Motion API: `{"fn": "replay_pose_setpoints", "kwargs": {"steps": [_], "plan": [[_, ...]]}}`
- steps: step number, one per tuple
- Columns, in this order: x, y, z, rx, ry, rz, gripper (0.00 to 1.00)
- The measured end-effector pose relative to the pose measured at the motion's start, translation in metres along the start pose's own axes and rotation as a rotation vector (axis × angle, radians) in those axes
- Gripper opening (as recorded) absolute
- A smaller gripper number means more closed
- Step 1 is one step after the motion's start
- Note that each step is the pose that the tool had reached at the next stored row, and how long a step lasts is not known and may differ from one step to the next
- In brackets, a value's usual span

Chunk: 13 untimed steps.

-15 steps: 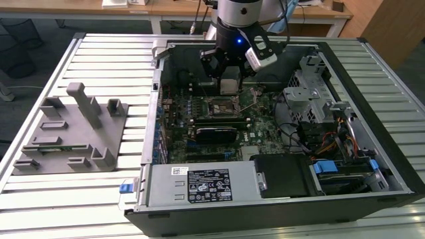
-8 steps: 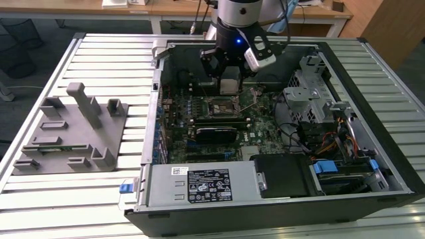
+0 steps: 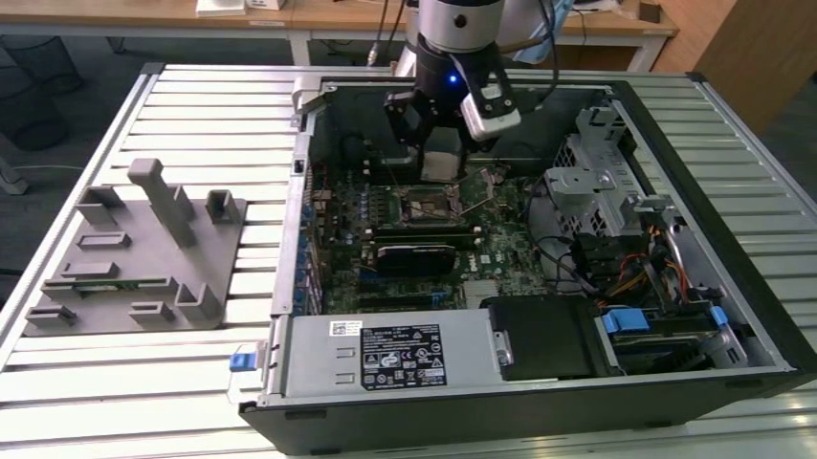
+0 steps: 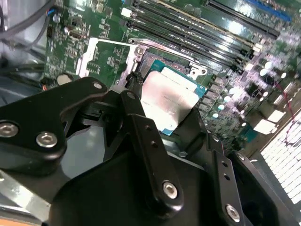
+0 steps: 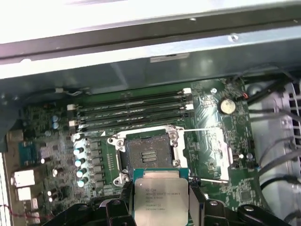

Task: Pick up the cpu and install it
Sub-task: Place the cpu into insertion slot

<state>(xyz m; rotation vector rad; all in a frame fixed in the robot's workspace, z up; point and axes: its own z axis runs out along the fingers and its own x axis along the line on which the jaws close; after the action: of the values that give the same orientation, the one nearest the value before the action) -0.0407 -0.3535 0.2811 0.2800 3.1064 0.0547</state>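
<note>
A pale metal bench (image 3: 191, 105) with a ribbed, slatted top sits brightly lit in the exterior view. Beyond its far edge is dark grey floor (image 3: 102, 48), with a black mesh wastebasket (image 3: 33, 62) off the far corner at the exterior view's left. Light wooden desks (image 3: 153, 14) with white legs line the back, beside a brown wooden panel (image 3: 753, 48).

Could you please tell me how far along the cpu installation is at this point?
The pick-up looks done: the tool is shut on the cpu, clear of the board in both wrist views. In hand: the cpu hangs near the open socket in the first wrist view. Left: seating it; the socket is empty, its contacts bare.
</note>
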Motion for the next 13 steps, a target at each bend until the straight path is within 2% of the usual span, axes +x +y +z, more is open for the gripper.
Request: {"fn": "replay_pose_setpoints", "kwargs": {"steps": [13], "plan": [[0.0, 0.0, 0.0007, 0.0045, -0.0087, 0.237, 0.55]]}}
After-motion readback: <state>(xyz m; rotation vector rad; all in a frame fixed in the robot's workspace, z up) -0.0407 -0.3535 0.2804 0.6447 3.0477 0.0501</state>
